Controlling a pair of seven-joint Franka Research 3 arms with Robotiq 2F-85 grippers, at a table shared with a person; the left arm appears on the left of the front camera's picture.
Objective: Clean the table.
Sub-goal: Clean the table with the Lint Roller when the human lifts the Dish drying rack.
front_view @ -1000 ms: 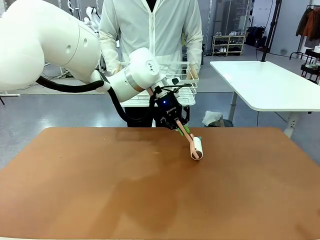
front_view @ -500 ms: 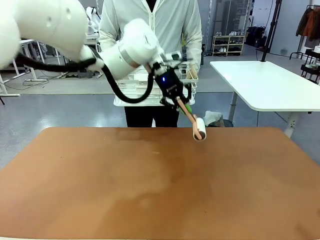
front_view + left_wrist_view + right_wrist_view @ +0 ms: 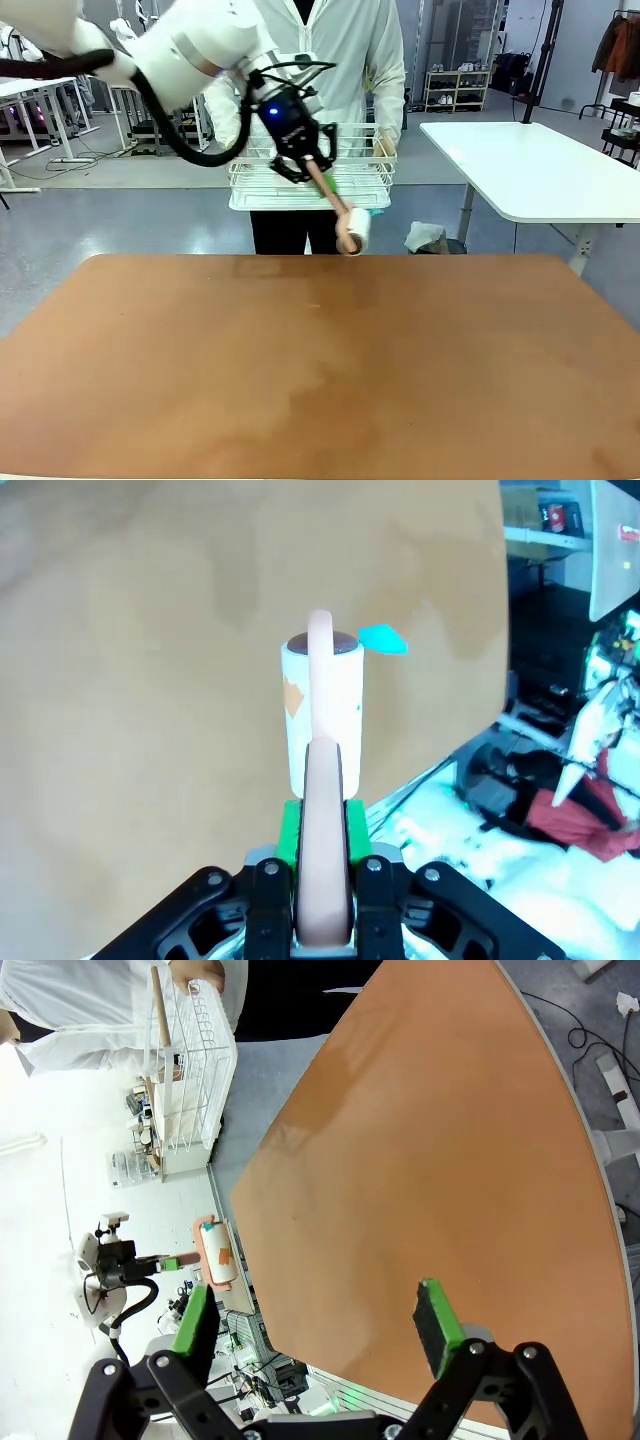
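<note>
Front view: the bench takes up the lower half of the picture. Its matte reddish-brown top is bare from edge to edge. It looks stiff, heavy and neither fragile nor slick. It is a surface to be worked over, not something to take hold of, and any pressure on it would be met firmly. Its far edge runs straight across, and the corners are rounded. The near and side parts are open room for long strokes. A white table stands well apart to the right and out of the way.

Beyond the far edge a person holds a white wire basket at waist height. This is the one crowded spot, since the left arm reaches in front of it.

The left gripper is clamped on the pinkish handle of a lint roller. The roller hangs in the air just over the bench's far edge, off the surface and in front of the basket. It looks light, with a rigid handle and a soft, sticky roll, so the handle is the right place to hold it. In the left wrist view the green pads pinch the handle squarely. An orange scrap clings to the roll. I cannot tell whether the teal scrap beside the roll's tip is stuck on.

In the right wrist view the right gripper hangs over the bench with its fingers apart and nothing between them.
</note>
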